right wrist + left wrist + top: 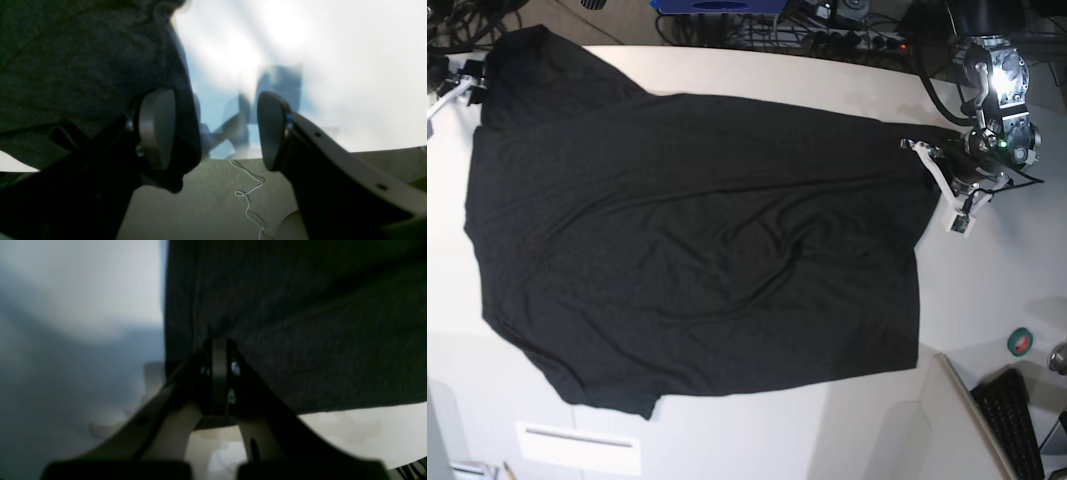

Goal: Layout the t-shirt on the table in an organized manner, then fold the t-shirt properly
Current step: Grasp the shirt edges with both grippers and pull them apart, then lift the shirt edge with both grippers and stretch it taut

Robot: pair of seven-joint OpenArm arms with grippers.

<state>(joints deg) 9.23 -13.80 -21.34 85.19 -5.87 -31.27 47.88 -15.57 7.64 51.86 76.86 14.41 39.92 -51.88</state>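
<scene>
Looks like a robotics lab or workshop to me: white table (757, 70), tangle of cables (827, 35) behind it, a keyboard (1017, 420) in the corner, maybe a green tape roll (1020, 342).

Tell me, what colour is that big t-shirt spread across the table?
Plain black: no print shows on the t-shirt. The base view shows it best.

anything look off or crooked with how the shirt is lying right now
Yes. The t-shirt is spread on the table but lies askew: its bottom edge runs slanted, the lower left corner is flipped over, and shallow wrinkles cross the middle. A loose white thread also lies on the floor beyond the table's edge.
</scene>
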